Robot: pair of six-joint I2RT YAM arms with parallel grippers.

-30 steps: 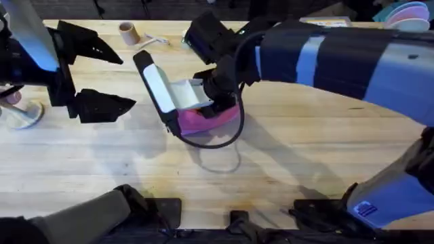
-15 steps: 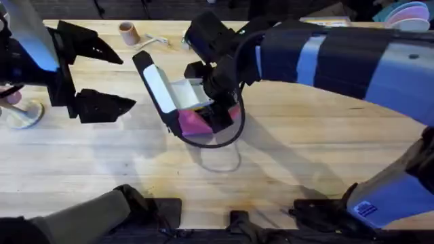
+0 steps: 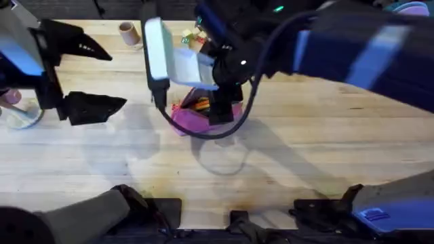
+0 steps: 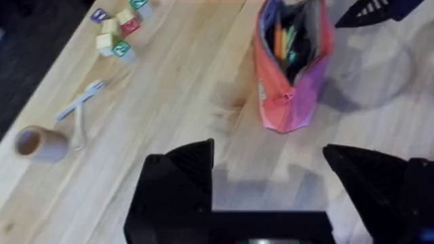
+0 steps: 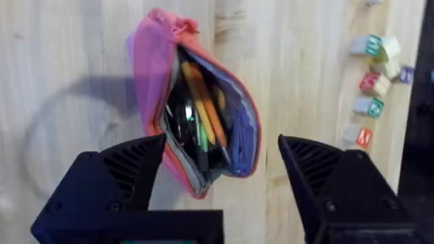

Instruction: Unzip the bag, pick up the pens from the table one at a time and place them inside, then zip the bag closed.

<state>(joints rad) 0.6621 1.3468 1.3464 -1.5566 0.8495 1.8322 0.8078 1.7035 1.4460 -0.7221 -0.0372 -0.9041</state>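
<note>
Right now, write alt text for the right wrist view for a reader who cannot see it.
An unzipped pink bag lies on the wooden table, its mouth gaping to show orange and yellowish pens inside. The right tool hangs open above it, and coloured blocks lie to one side.

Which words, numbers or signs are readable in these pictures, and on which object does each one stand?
None can be read.
Toy blocks: coloured marks on their faces, too blurred to read.
Label on the right arm: too small to read.
Pink bag, paper cup: no text visible.
</note>
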